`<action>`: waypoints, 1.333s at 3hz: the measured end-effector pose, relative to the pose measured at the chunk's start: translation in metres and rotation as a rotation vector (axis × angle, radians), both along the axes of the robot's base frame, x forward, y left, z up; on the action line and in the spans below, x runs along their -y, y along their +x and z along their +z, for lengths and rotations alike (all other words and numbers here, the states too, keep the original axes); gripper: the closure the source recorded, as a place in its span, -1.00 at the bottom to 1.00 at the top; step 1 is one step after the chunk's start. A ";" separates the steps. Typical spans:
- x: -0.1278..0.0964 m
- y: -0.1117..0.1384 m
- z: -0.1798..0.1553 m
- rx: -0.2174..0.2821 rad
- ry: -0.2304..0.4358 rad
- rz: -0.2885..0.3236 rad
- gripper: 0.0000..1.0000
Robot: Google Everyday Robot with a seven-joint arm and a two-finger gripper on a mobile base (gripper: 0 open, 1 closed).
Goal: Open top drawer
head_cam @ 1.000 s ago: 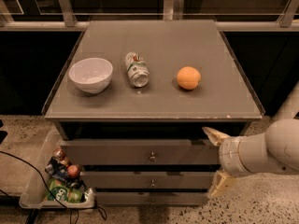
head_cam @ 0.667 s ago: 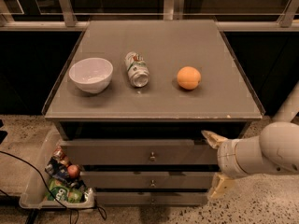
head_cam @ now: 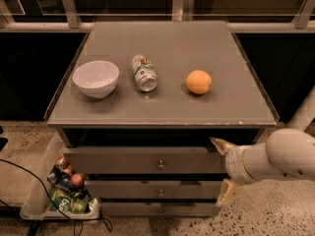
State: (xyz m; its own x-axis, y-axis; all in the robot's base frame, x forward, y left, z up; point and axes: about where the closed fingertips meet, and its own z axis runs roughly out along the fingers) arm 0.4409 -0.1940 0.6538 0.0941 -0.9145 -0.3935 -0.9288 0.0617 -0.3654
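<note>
Now, from the left: a clear plastic bin (head_cam: 37, 200) of snack packets sits on the floor beside a grey cabinet (head_cam: 162, 43). On the cabinet's flat top, in a row, are a white bowl (head_cam: 96, 78), a drink can (head_cam: 144, 73) lying on its side, and an orange (head_cam: 199, 82), each well apart from the next.

Below the top are three grey drawer fronts. The top drawer (head_cam: 113, 160) is the widest and tallest, with a small brass knob (head_cam: 160, 164) at its centre. It looks shut. The two thinner drawers (head_cam: 123, 190) sit under it.

At the right, a white arm (head_cam: 290, 154) reaches in from the edge of view. Its gripper (head_cam: 225, 168) hangs in front of the right end of the top drawer, with its two pale fingers (head_cam: 220, 144) spread wide, one above the other, and grasping nothing. The knob lies well to its left.

To do this step well, I judge the gripper should slide left until the knob sits squarely between the fingers. It should close firmly, then pull straight out and level, so the drawer does not bind.

Compared with a second ago, the gripper has crept slightly leftward along the drawer front, its fingers spread as before. The bowl, can, orange and drawers have not moved.
</note>
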 end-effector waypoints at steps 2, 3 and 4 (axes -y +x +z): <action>-0.001 0.033 0.005 0.064 0.001 0.004 -1.00; -0.001 0.040 0.002 0.073 0.007 -0.001 -1.00; 0.000 0.043 -0.007 0.068 0.018 -0.006 -1.00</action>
